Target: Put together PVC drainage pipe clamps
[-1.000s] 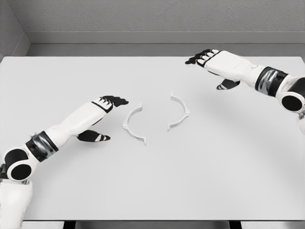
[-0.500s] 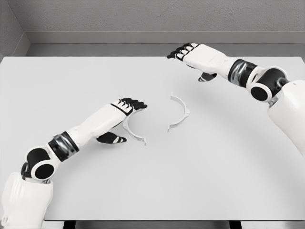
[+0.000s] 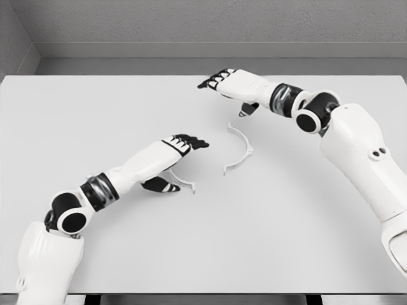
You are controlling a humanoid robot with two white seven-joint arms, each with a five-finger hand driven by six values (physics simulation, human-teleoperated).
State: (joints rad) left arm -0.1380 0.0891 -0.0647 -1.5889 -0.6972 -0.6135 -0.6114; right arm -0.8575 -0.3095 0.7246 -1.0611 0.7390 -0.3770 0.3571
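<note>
A: What is the room looking like?

B: A wide, pale grey counter [image 3: 305, 229] is filling most of the view, and a grey textured wall [image 3: 203, 22] is running along behind it, with a darker strip of floor lying between the two.

A: And the clamp parts?

B: Two thin white half-rings are lying flat near the middle of the counter. The right clamp half [image 3: 240, 149] is sitting in plain sight, its curve bulging to the right, with small tabs at both ends. The left clamp half [image 3: 183, 182] is lying just to its left, apart from it, and is mostly hiding under the left forearm; only its lower end is showing.

A: How are the hands doing?

B: The left robot hand [image 3: 181, 143] is hovering over the left clamp half, fingers stretched forward and relaxed, thumb hanging below, gripping nothing. The right robot hand [image 3: 227, 83] is reaching in above and behind the right clamp half, fingers extended and slack, clear of the part, holding nothing.
</note>
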